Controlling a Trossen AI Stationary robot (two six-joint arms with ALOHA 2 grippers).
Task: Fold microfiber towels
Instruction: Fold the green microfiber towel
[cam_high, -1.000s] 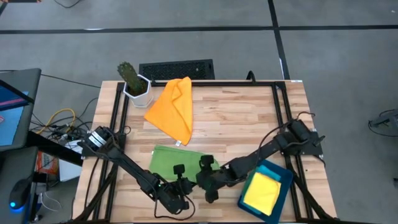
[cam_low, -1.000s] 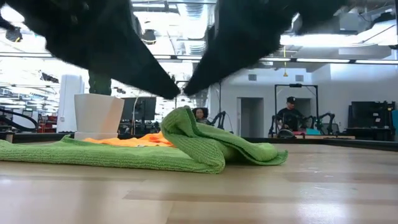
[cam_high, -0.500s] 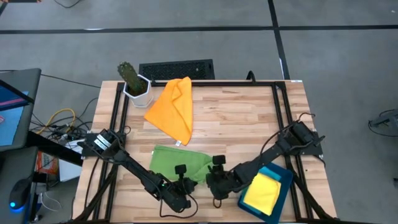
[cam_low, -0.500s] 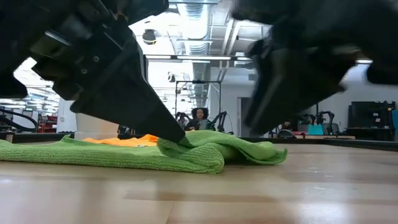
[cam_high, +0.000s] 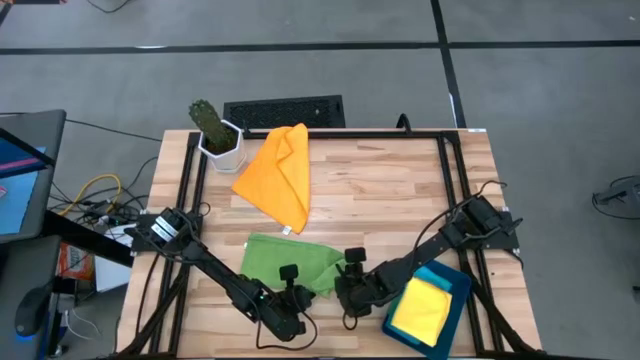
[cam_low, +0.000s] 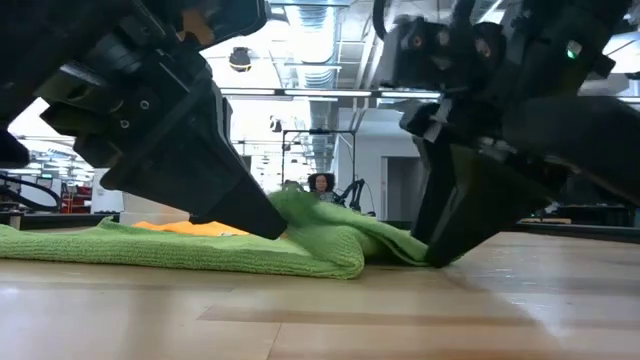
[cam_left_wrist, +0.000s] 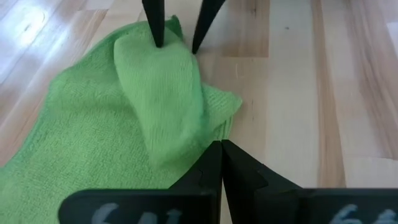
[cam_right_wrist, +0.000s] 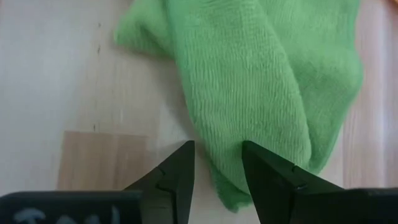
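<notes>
Under both arms: green towel (cam_high: 285, 262) near edge hidden.

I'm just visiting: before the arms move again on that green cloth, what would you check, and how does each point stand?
1. Left gripper shut on the green microfiber towel: ok.
2. Right gripper open astride a towel fold: ok.
3. Towel flat: not ok, bunched.
4. Orange microfiber cloth apart: ok.
5. Yellow cloth in the dark teal rectangular tray: ok.
6. Right fingers gripping: not yet.
</notes>
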